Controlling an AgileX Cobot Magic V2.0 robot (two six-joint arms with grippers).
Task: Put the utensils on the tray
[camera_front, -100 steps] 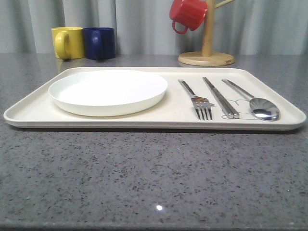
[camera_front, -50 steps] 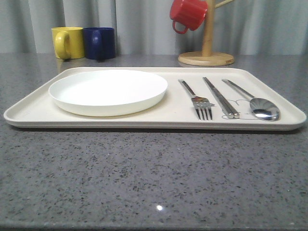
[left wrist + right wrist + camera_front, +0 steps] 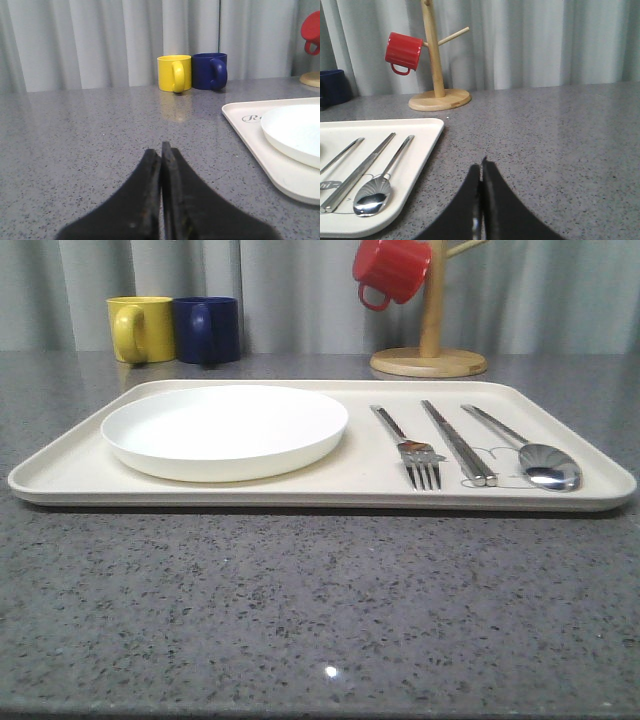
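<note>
Faintly, partial script "R" on tray (image 3: pixel 248 118) corner beside plate (image 3: pixel 295 132)

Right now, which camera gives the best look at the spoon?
The front view: the spoon lies whole on the tray, handle and bowl both clear, right of the chopsticks. The right wrist view shows it too, closer but at the frame's edge.

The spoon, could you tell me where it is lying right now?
In the front view the spoon lies on the right end of the tray, just right of the chopsticks, its bowl toward the near rim.
</note>
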